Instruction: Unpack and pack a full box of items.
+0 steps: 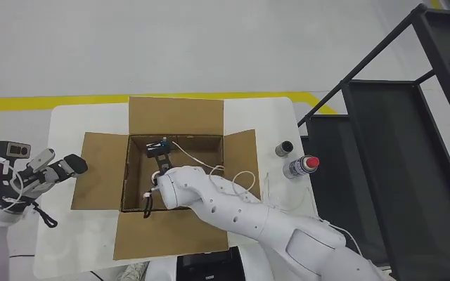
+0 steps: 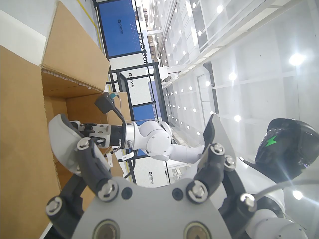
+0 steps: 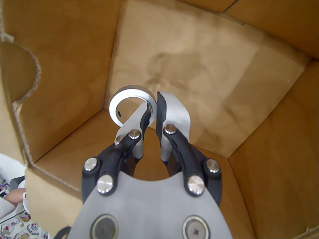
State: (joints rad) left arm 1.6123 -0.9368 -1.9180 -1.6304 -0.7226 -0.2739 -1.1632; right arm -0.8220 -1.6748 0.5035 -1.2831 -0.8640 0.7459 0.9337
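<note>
Deep in the open brown cardboard box [image 1: 176, 112], the right claw [image 3: 152, 103] is pinched narrow on the band of a flat silver metal ring [image 3: 114, 106]. One pad sits inside the hole and one outside. The ring hangs low near a floor corner of the box, by the wall with a half-round hand cut-out. I cannot tell whether it touches the floor.

Two cans already stand out on the white table [image 1: 84, 119], so I judge the ring to be either the last piece coming out or the first going back. Either way the same care applies:
- The hold is on a thin strip of smooth metal, so the ring could pivot or slip, and the pinch should be kept firm.
- Travel should be straight up or down, away from the walls and flaps.
- The claw should let go only once the ring rests flat on the box floor or the table.

The ring looks machined and matte-bright, thick-walled, with a small dark hole in its inner face. It is probably rigid and heavy for its size.

The left claw [image 2: 135, 125] is spread wide and holds nothing. It sits at the table's left edge, just beyond the box's left flap. A short dark can [image 1: 284, 148] and a silver can with a red cap [image 1: 302, 166] stand close together near the table's right edge.
</note>
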